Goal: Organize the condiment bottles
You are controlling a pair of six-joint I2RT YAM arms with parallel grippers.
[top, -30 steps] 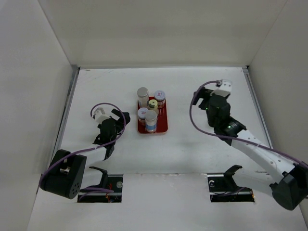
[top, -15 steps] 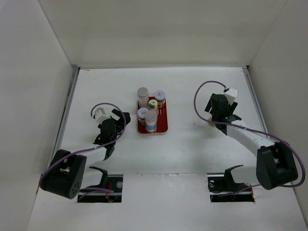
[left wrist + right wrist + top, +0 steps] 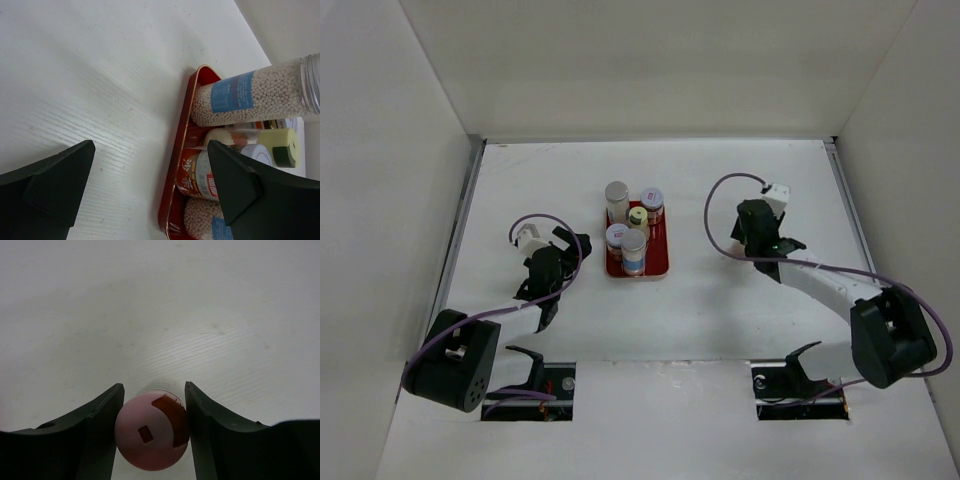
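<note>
Five condiment bottles stand in the red tray: a silver-capped one, one with a blue-rimmed cap, a yellow-capped one, and two at the front. My right gripper is to the right of the tray. In the right wrist view its jaws are closed on the sixth bottle, the pink-capped one, just over the table. The arm hides this bottle from above. My left gripper is open and empty left of the tray, which it faces.
The left wrist view shows a blue-labelled jar of white beads, a yellow-capped jar and a red-labelled jar. White walls close the table on three sides. Purple cables loop over both arms.
My right arm has come down, and its gripper has closed on the pink-capped bottle. The left arm and the tray bottles have not moved.
</note>
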